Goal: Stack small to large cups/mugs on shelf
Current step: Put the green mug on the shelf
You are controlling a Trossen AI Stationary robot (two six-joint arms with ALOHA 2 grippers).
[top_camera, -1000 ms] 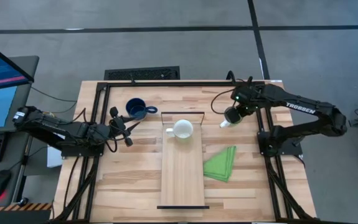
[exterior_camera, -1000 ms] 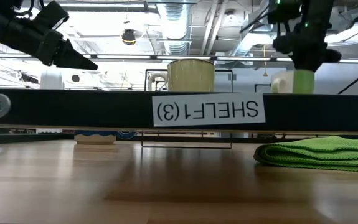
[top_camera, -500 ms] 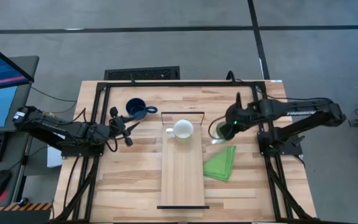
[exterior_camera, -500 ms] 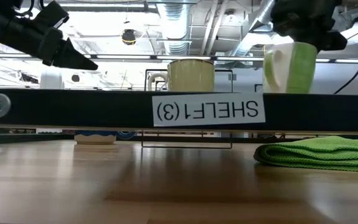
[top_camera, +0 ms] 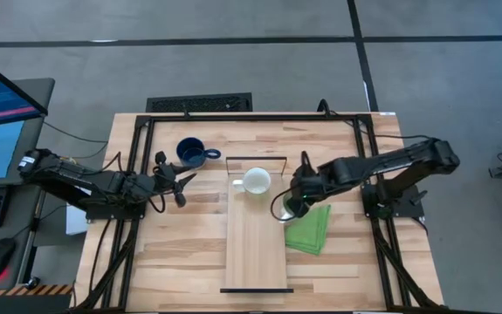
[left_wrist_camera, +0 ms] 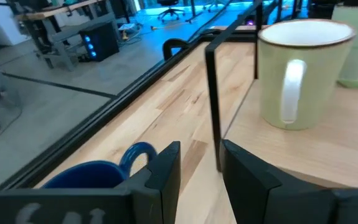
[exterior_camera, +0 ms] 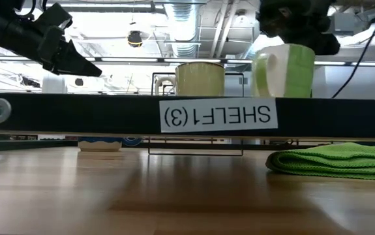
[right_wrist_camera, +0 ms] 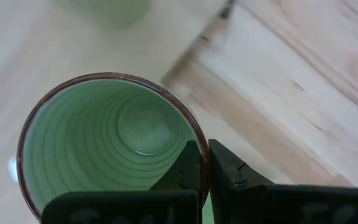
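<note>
My right arm reaches from its base on the right side toward the middle of the table, stretched long and low. Its right gripper (top_camera: 292, 206) points down, and the two fingers (right_wrist_camera: 194, 168) are pressed together on the rim of the light green mug (exterior_camera: 285, 70), one inside and one outside, so the mug hangs upright, lifted in the air.

My left arm lies on the left side of the table, folded low, pointing toward the centre. The left gripper (top_camera: 179, 180) holds nothing; its fingers (left_wrist_camera: 166, 174) stand a little apart, with a narrow gap between them.
</note>
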